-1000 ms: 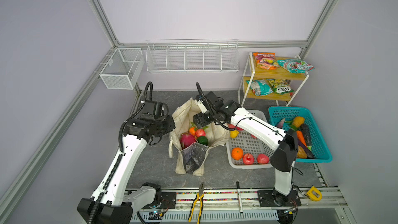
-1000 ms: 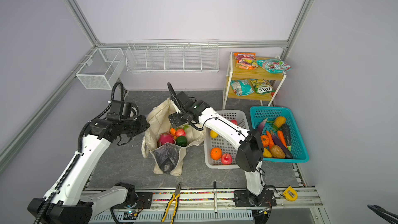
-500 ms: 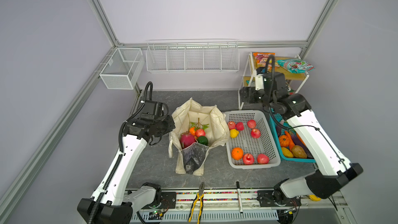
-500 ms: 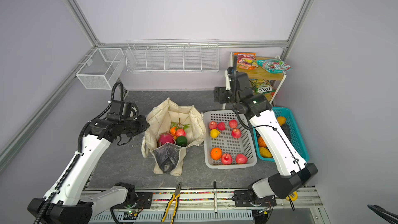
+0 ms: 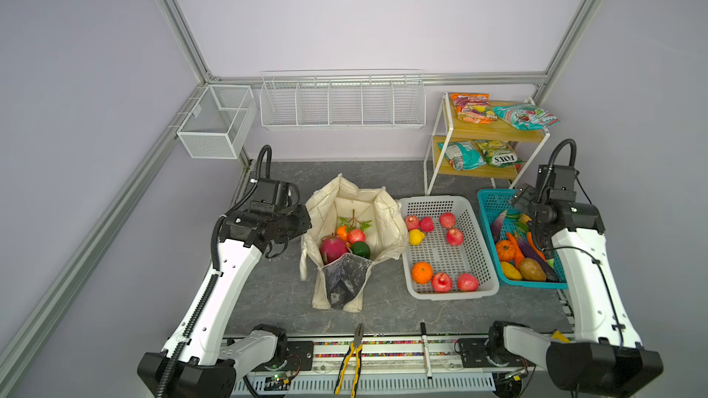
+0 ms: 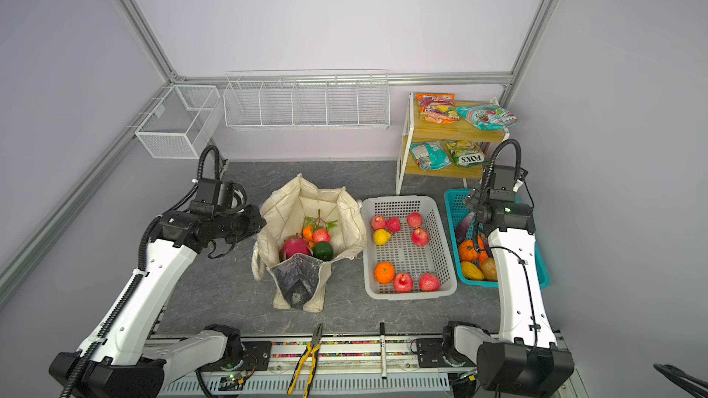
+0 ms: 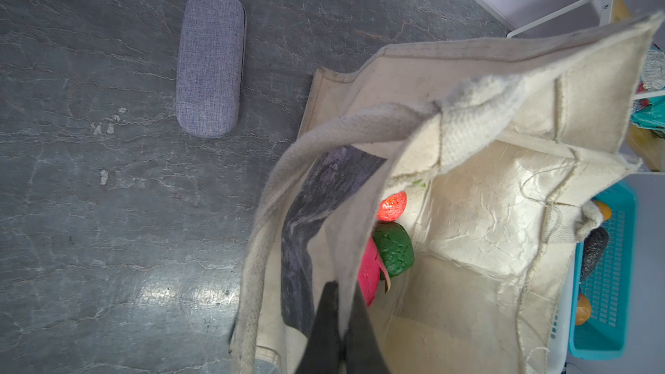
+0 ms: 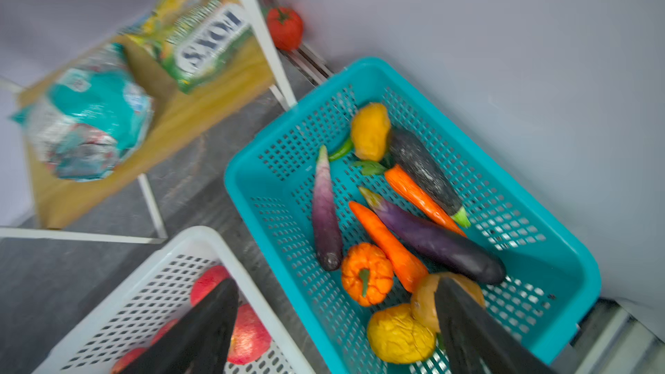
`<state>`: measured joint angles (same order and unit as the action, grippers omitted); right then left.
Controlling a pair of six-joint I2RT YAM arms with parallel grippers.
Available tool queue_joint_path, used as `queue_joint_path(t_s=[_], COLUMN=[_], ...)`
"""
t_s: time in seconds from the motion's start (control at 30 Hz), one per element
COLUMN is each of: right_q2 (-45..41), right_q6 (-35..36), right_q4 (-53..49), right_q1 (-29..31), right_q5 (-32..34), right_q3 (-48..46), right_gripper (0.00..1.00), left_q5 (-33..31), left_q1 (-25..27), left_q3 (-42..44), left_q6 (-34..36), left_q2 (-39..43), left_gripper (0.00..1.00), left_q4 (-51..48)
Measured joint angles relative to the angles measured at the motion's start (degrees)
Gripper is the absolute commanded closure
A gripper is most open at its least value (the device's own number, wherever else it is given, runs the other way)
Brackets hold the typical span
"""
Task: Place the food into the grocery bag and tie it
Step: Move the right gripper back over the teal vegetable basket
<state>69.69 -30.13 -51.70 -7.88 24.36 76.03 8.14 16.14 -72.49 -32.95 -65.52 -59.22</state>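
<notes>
The white basket (image 5: pixel 435 204) on the bench holds eight pieces of the food: six red fruits, one yellow (image 5: pixel 415 237) and one orange (image 5: pixel 422 272). Just left of it in both top views the grocery bag (image 5: pixel 354 201) stands open. Five pieces show inside it: a magenta dragon fruit (image 5: pixel 332 248), two orange, one red and one green.

The teal basket (image 8: pixel 539 282), just right of the white basket, carries two carrots and two purple aubergines among its vegetables. The rack (image 5: pixel 494 132) behind the white basket bears four snack packets, two per shelf. One packet (image 5: pixel 496 153) reads "FOX'S"; the other labels are too small to read.

The left jaws are closed on the grocery bag's rim on the side away from the white basket. The right jaws stand wide and empty over the teal basket's far end.
</notes>
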Motion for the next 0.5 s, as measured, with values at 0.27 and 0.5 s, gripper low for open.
queue_joint_path(t_s=[0.27,0.5], right_q2=[9.8,15.5], right_q6=[-1.8,0.0], right_q4=[-7.2,-11.3], right_q1=[-2.8,-5.1], right_q5=[2.7,5.0], right_q3=[0.0,0.0], right_gripper=[0.11,0.11], left_q5=[1.1,1.7], left_q1=[0.0,0.0], left_q3=[0.0,0.0], left_q6=[0.0,0.0], left_q2=[-0.6,-1.0], left_gripper=[1.00,1.00], left_q4=[0.0,-0.1])
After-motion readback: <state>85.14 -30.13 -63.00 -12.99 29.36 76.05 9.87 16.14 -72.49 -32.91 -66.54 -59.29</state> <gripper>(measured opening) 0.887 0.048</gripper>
